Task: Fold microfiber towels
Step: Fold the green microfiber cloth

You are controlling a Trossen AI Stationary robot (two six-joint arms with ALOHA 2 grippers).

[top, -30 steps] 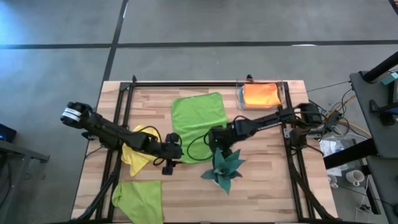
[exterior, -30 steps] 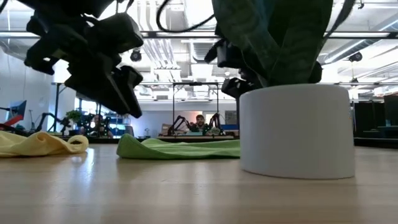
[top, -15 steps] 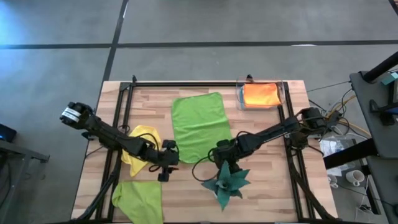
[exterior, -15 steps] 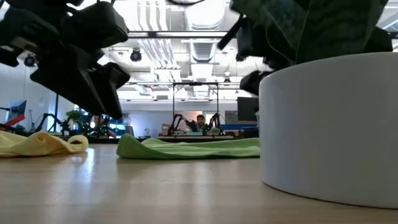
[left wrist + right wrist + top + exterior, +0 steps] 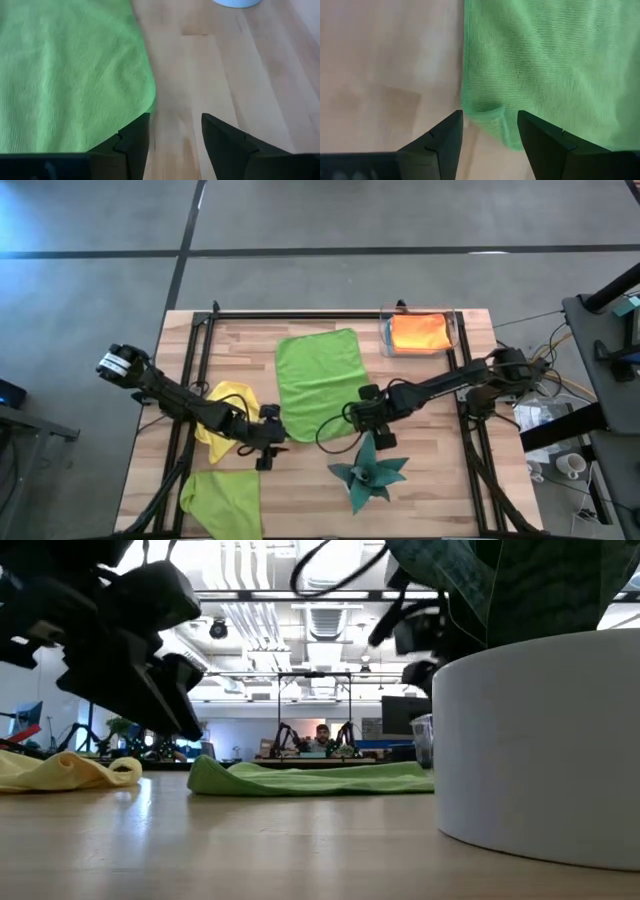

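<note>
Hovering at the near-left corner of the spread lime green towel (image 5: pixel 320 383), our left gripper (image 5: pixel 268 442) has its fingers parted with only bare table (image 5: pixel 210 75) between them — the cloth's edge lies just beside one finger. Across the towel, our right gripper (image 5: pixel 487 131) sits at the near-right corner, fingers apart with the corner between them. Behind it — the orange towel (image 5: pixel 419 331).
</note>
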